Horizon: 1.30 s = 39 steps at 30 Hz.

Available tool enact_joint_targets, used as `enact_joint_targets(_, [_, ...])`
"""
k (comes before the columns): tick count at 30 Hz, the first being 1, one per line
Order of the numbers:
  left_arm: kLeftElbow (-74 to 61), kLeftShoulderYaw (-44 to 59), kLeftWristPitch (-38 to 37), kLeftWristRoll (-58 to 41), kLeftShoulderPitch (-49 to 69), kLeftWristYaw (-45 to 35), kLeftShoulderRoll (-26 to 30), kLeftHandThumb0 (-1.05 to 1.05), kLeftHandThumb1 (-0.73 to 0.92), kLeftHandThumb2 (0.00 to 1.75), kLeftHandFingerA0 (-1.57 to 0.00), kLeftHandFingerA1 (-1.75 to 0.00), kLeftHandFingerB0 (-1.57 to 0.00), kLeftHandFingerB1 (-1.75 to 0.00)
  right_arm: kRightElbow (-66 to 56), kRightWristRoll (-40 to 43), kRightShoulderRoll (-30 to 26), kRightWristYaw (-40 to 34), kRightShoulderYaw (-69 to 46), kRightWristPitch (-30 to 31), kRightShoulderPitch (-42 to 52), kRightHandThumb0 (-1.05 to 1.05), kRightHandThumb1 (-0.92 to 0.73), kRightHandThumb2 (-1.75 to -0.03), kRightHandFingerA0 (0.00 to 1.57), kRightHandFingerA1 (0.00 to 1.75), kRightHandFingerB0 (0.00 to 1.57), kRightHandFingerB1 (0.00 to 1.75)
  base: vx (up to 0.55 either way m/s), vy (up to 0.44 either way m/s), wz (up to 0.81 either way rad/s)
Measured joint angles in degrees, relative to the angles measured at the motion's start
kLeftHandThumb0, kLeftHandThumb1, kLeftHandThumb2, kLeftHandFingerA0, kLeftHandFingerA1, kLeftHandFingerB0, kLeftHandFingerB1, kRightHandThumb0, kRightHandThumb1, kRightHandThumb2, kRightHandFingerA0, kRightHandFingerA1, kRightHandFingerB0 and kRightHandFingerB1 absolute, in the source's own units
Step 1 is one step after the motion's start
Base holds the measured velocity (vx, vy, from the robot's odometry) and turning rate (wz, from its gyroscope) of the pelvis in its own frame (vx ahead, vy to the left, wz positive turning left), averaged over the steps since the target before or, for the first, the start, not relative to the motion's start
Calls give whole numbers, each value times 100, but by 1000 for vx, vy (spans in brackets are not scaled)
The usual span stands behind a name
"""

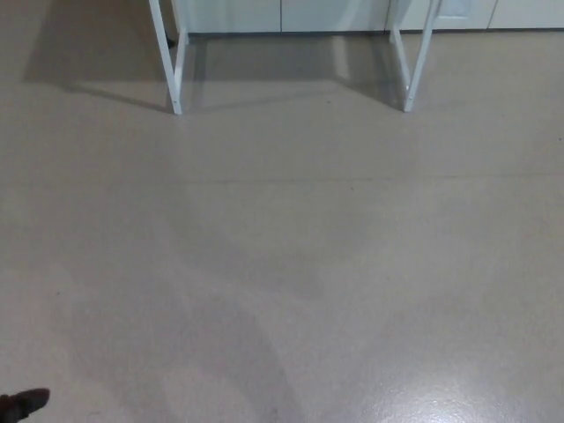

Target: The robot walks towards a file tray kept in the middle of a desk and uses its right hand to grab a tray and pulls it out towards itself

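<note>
Grey smooth floor is seen below the white metal table legs. A dark left hand tip is seen far below them; its fingers cannot be told.

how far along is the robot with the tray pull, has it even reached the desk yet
Nothing looks done. The head view shows mostly bare floor, with the white desk legs far off at the top edge; neither the desktop nor the file tray is in view. In hand: the approach, with open floor between robot and desk. A dark tip at the bottom left corner may be the left hand. Left: reaching the desk, grabbing the tray, and pulling it out.
</note>
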Motion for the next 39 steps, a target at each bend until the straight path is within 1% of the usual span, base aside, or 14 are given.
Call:
enact_joint_targets(1, [-14,82,0,-85,-1,-115,13,-35,31,91,-34,-69,-16,-58,-13,143,40,91,-97,-138,23,-55,-52,-79,25,44,18,41,0,0,0])
enact_joint_targets(6, [-54,159,-1,-247,9,-333,54,-33,32,92,-35,-69,-16,-58,-27,383,89,275,-198,-421,105,-56,-51,-79,26,45,18,41,0,0,0])
enact_joint_targets(7, [-68,165,-1,-270,10,-361,57,-36,44,74,-32,-75,-19,-54,-20,407,89,298,-203,-463,108,-56,-51,-79,26,44,18,41,0,0,0])
enact_joint_targets(8, [-83,171,-1,-289,11,-392,61,-37,43,75,-33,-71,-20,-55,-17,428,90,319,-202,-508,107,-48,-64,-60,32,34,24,30,0,0,0])
enact_joint_targets(9, [-90,174,-1,-299,10,-407,64,-37,44,75,-32,-70,-19,-55,-16,444,90,333,-201,-535,105,-54,-51,-78,27,44,20,41,0,0,0])
enact_joint_targets(12, [-114,175,-1,-339,15,-465,89,-37,44,77,-31,-70,-19,-55,20,494,90,370,-196,-634,96,-54,-51,-78,28,44,19,41,0,0,0])
enact_joint_targets(13, [-117,174,-1,-349,15,-476,100,-36,44,78,-33,-70,-19,-55,38,506,90,379,-197,-654,89,-50,-64,-61,38,36,27,30,0,0,0])
enact_joint_targets(14, [-117,174,-1,-363,14,-488,112,-37,45,78,-35,-71,-20,-56,68,518,89,386,-197,-676,70,-57,-51,-80,29,45,19,41,0,0,0])
enact_joint_targets(26, [-94,106,-53,-403,-15,-520,162,-34,45,78,-35,-75,-22,-58,128,598,26,431,-115,-855,64,-58,-52,-81,30,47,21,42,-28,-16,6])
enact_joint_targets(27, [-86,104,-57,-403,-14,-520,164,-35,45,78,-36,-74,-22,-57,144,601,26,441,-109,-865,68,-52,-65,-60,38,37,27,30,24,155,-10])
enact_joint_targets(31, [-47,88,-96,-401,-25,-514,171,-38,43,78,-36,-73,-22,-58,205,603,32,450,-78,-937,61,-52,-65,-60,39,39,27,30,95,300,-11])
enact_joint_targets(32, [-27,62,-98,-399,-9,-523,144,-35,45,75,-39,-72,-23,-57,200,606,30,453,-69,-968,59,-52,-64,-59,41,38,29,30,165,404,-43])
enact_joint_targets(36, [-31,84,-151,-400,-94,-503,274,-34,45,76,-43,-75,-23,-57,328,595,80,459,20,-1014,27,-54,-63,-59,41,40,29,31,167,243,2])
enact_joint_targets(39, [-27,76,-151,-400,-85,-499,272,-34,44,76,-40,-77,-24,-57,338,596,80,459,30,-1057,8,-52,-63,-59,41,38,29,31,184,104,3])
